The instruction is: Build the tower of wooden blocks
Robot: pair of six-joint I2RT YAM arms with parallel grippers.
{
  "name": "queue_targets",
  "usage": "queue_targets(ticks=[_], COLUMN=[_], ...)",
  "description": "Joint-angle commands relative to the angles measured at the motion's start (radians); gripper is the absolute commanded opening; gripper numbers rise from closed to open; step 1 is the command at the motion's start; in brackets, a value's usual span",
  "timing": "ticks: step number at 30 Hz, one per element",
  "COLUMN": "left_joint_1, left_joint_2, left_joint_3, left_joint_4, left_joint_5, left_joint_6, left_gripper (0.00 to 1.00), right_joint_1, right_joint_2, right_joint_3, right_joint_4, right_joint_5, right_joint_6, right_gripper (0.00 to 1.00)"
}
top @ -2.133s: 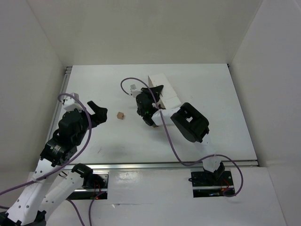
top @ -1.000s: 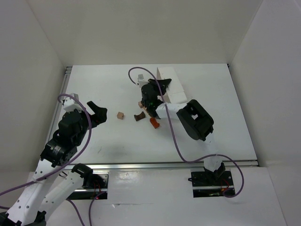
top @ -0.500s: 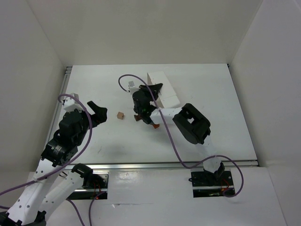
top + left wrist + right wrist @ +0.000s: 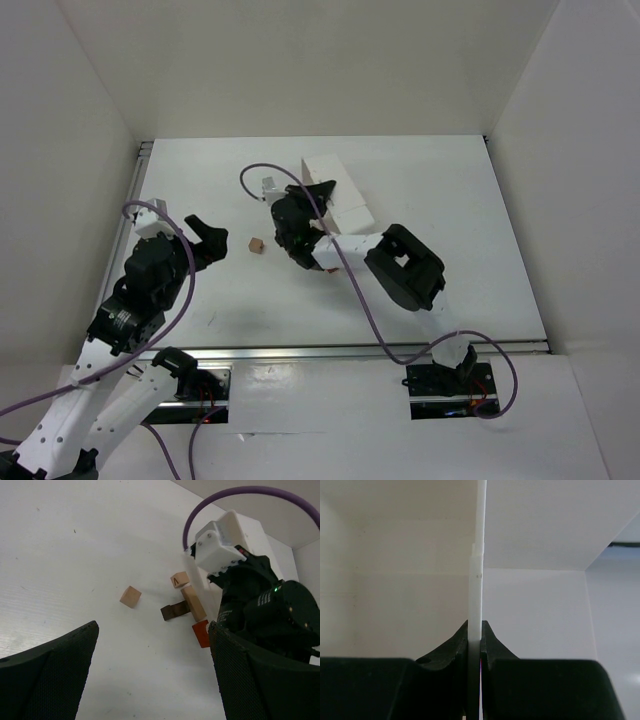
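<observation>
The wood blocks lie loose on the table. In the left wrist view I see a pale cube (image 4: 130, 596) on its own, a marked cube (image 4: 179, 580), a tan bar (image 4: 193, 603) across a dark brown piece (image 4: 175, 612), and an orange-red piece (image 4: 201, 633). From above only the lone cube (image 4: 257, 244) shows; the right wrist covers the others. My right gripper (image 4: 475, 639) (image 4: 320, 192) is shut on the thin wall of the white tray (image 4: 477, 575) (image 4: 330, 170), held tilted above the table. My left gripper (image 4: 155, 680) (image 4: 208, 236) stands open and empty, left of the blocks.
The right arm's black wrist (image 4: 265, 605) and its purple cable (image 4: 240, 492) hang right over the block heap. White walls enclose the table on the left, back and right. A metal rail (image 4: 340, 350) runs along the near edge.
The right arm has swung the tray leftward. Its wrist now covers the blocks that lay exposed in the top view a second ago. The left arm has not moved.
</observation>
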Motion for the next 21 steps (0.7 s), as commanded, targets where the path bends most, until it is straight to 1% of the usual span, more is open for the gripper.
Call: queue_targets(ticks=[1,6,8,13,16,19,21], left_joint_1=[-0.005,-0.005,-0.005,-0.005,-0.005,-0.005,-0.005], left_joint_2=[-0.014,-0.014,-0.023,-0.023,-0.023,-0.023,-0.023], left_joint_3=[-0.007,-0.007,-0.007,-0.007,-0.007,-0.007,-0.007], left_joint_4=[0.046,0.037,0.028,0.041,0.041,0.041,0.041], left_joint_5=[0.010,0.010,0.010,0.019,0.019,0.019,0.019], left_joint_6=[-0.001,-0.001,-0.001,-0.001,-0.001,-0.001,-0.001], left_gripper=[0.95,0.94,0.94,0.94,0.94,0.94,0.94], right_joint_1=[0.053,-0.090,-0.090,0.040,0.024,0.004,-0.007], right_joint_2=[-0.079,0.011,-0.001,-0.134,-0.185,-0.216,-0.228], right_joint_3=[0.025,0.025,0.057,0.107,0.074,0.022,0.034], right_joint_4=[0.027,0.027,0.009,-0.013,-0.007,0.086,0.146], right_joint_5=[-0.011,-0.010,0.024,0.035,0.006,-0.039,-0.052], right_joint_6=[-0.008,-0.005,-0.005,-0.016,-0.016,-0.016,-0.016], right_gripper=[0.00,0.00,0.00,0.00,0.00,0.00,0.00])
